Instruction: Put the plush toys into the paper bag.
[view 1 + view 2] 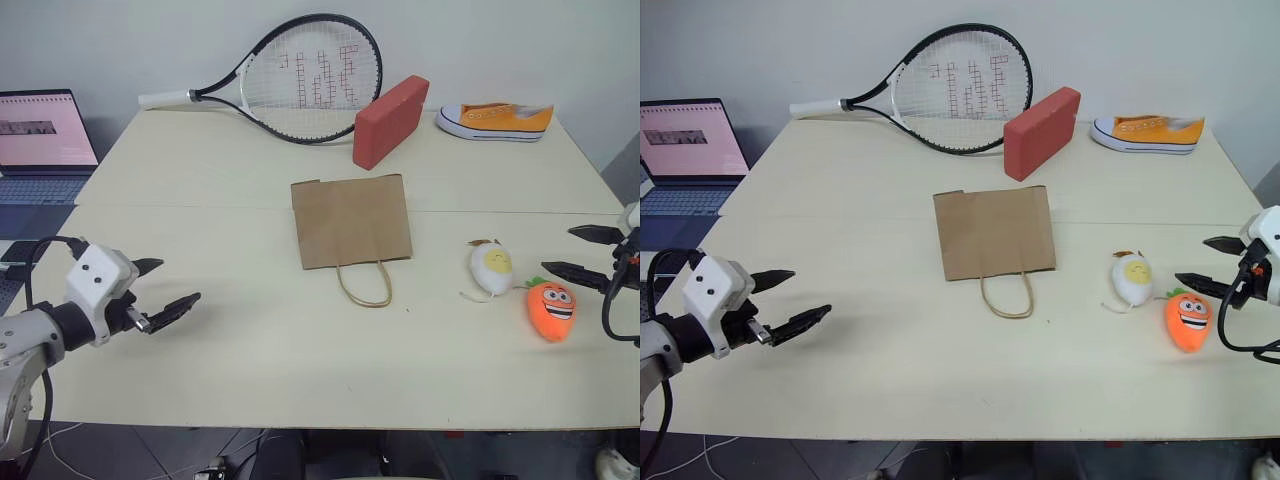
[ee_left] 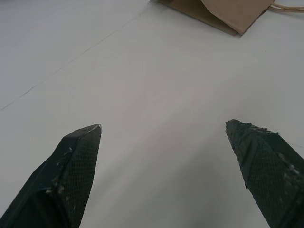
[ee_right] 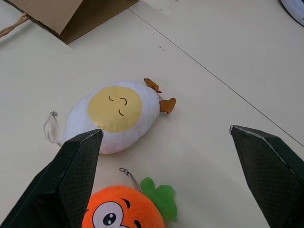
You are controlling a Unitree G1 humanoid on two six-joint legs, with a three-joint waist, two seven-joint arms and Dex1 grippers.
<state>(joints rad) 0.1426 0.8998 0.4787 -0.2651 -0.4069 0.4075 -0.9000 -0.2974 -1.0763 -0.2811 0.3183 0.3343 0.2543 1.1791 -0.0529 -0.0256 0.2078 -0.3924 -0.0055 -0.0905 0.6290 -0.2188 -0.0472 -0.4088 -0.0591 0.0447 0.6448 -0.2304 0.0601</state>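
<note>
Hovering over bare tabletop, the left gripper [image 1: 160,290] has its fingers spread apart and empty; the flat brown kraft paper bag [image 1: 351,220] lies well ahead of it, toward the right arm, loop handles facing the robot. Between bag and right gripper [image 1: 1212,264] lie the white egg plush with yellow face [image 3: 113,116] and the orange carrot plush with green tuft [image 3: 128,211], just before its parted fingertips. The right arm is clearly nearer both toys.
</note>
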